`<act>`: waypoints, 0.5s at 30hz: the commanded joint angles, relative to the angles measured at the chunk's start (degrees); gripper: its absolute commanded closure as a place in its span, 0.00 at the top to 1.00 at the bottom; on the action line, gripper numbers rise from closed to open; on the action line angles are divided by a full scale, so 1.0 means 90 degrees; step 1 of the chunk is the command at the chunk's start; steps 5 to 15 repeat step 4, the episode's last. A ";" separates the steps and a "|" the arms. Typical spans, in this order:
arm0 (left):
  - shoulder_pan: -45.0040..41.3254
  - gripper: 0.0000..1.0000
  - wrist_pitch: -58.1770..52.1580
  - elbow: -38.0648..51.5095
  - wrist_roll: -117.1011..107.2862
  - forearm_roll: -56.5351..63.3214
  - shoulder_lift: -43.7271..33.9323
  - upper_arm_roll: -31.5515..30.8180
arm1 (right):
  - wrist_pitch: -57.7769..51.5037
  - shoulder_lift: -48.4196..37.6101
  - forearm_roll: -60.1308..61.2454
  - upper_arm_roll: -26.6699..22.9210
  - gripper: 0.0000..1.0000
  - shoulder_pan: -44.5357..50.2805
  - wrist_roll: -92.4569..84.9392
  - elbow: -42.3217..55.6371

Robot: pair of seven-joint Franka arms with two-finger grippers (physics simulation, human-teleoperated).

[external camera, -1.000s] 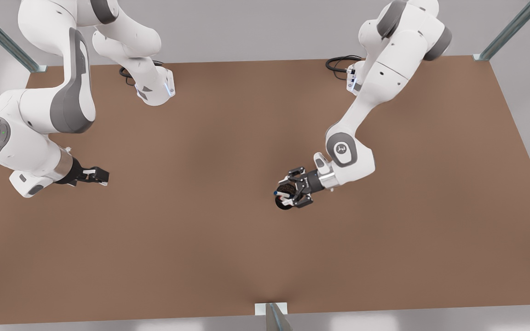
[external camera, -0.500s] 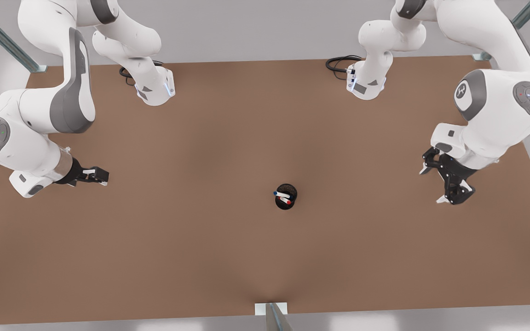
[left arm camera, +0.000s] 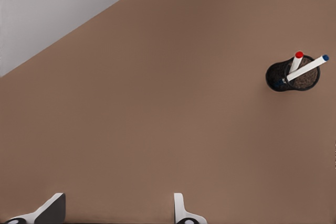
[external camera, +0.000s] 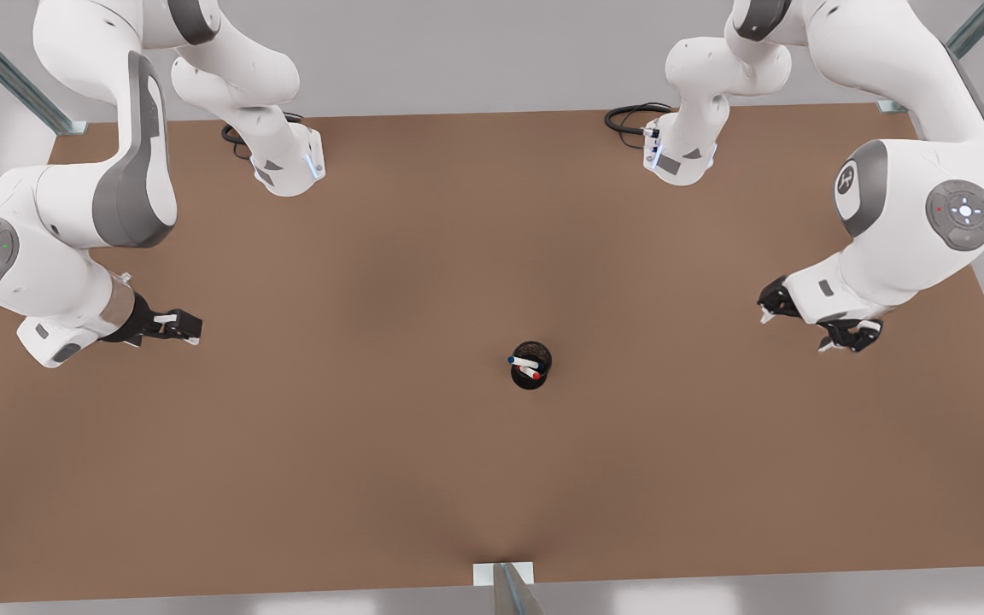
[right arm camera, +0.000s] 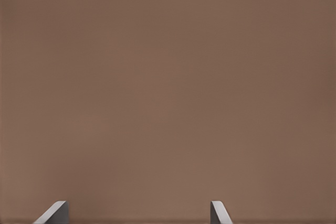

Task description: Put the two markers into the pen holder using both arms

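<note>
The left arm, on the front view's right, is folded high over the table [external camera: 372,478]. Its elbow bulges out toward the side edge and its wrist bends down, so the left end effector [external camera: 796,333] hangs above the brown top with its fingers spread wide and nothing between them. The left wrist view shows the same released left end effector [left arm camera: 116,211] over the table, with the pen holder at the upper right.

The right arm, on the front view's left, waits with its forearm sloping down and inward from that side edge. The right end effector [external camera: 188,329] points toward the table's middle, and in the right wrist view the right end effector [right arm camera: 136,212] is parted and empty.

The pen holder [external camera: 531,381] stands upright a little toward the near edge from the table's centre, well apart from both arms. The red-capped marker [external camera: 531,372] and the blue-capped marker [external camera: 522,361] both sit in it, leaning with their caps above the rim. From the left wrist the pen holder [left arm camera: 277,80] shows the red-capped marker [left arm camera: 296,62] and the blue-capped marker [left arm camera: 307,68] crossing at its mouth.

Open table lies all round the holder, out to every edge.
</note>
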 commanded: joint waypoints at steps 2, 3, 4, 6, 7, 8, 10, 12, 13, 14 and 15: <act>-0.0006 1.00 -0.0102 0.0003 -0.3850 0.0005 -0.0008 -0.0002 | -0.0002 -0.0007 0.0010 0.0000 1.00 0.0000 -0.0115 0.0004; -0.0006 1.00 -0.0131 0.0003 -0.3850 -0.0005 -0.0008 -0.0002 | 0.0007 -0.0007 0.0010 0.0000 1.00 0.0000 -0.0115 0.0004; -0.0006 1.00 -0.0131 0.0003 -0.3850 -0.0005 -0.0008 -0.0002 | 0.0007 -0.0007 0.0010 0.0000 1.00 0.0000 -0.0115 0.0004; -0.0006 1.00 -0.0131 0.0003 -0.3850 -0.0005 -0.0008 -0.0002 | 0.0007 -0.0007 0.0010 0.0000 1.00 0.0000 -0.0115 0.0004; -0.0006 1.00 -0.0131 0.0003 -0.3850 -0.0005 -0.0008 -0.0002 | 0.0007 -0.0007 0.0010 0.0000 1.00 0.0000 -0.0115 0.0004; -0.0006 1.00 -0.0131 0.0003 -0.3850 -0.0005 -0.0008 -0.0002 | 0.0007 -0.0007 0.0010 0.0000 1.00 0.0000 -0.0115 0.0004; -0.0006 1.00 -0.0131 0.0003 -0.3850 -0.0005 -0.0008 -0.0002 | 0.0007 -0.0007 0.0010 0.0000 1.00 0.0000 -0.0115 0.0004; -0.0006 1.00 -0.0131 0.0003 -0.3850 -0.0005 -0.0008 -0.0002 | 0.0007 -0.0007 0.0010 0.0000 1.00 0.0000 -0.0115 0.0004; -0.0006 1.00 -0.0131 0.0003 -0.3850 -0.0005 -0.0008 -0.0002 | 0.0007 -0.0007 0.0010 0.0000 1.00 0.0000 -0.0115 0.0004; -0.0006 1.00 -0.0131 0.0003 -0.3850 -0.0005 -0.0008 -0.0002 | 0.0007 -0.0007 0.0010 0.0000 1.00 0.0000 -0.0115 0.0004; -0.0006 1.00 -0.0131 0.0003 -0.3850 -0.0005 -0.0008 -0.0002 | 0.0007 -0.0007 0.0010 0.0000 1.00 0.0000 -0.0115 0.0004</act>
